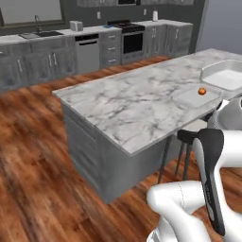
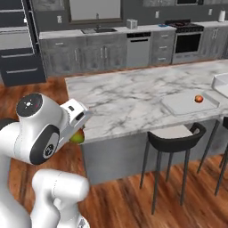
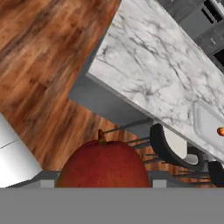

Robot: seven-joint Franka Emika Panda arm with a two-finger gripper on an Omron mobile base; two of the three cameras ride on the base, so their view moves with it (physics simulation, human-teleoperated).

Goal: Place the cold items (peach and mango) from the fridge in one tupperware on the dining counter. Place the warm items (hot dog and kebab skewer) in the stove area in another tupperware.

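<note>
The mango [image 3: 103, 164], red with a greenish underside and a short stem, sits in the gripper [image 3: 101, 186] close against the hand camera; in the right base view it shows as a green-red lump [image 2: 78, 137] under the wrist, level with the near corner of the counter [image 2: 129, 100]. The jaws are clamped on it, held partly apart by its width (the tips themselves are hidden behind the fruit). It is clear of the counter, over the wood floor.

A peach [image 2: 199, 98] already lies in the flat tupperware [image 2: 178, 107] partway along the counter, above a stool [image 2: 176, 133]. A second, deeper tupperware [image 1: 227, 75] stands beyond it.

Judgement: the cold-items step is half done and the mango is in transit. The next move calls for carrying it rightward along the counter, over the flat tupperware, lowering beside the peach, then releasing. The warm items are not yet handled.
</note>
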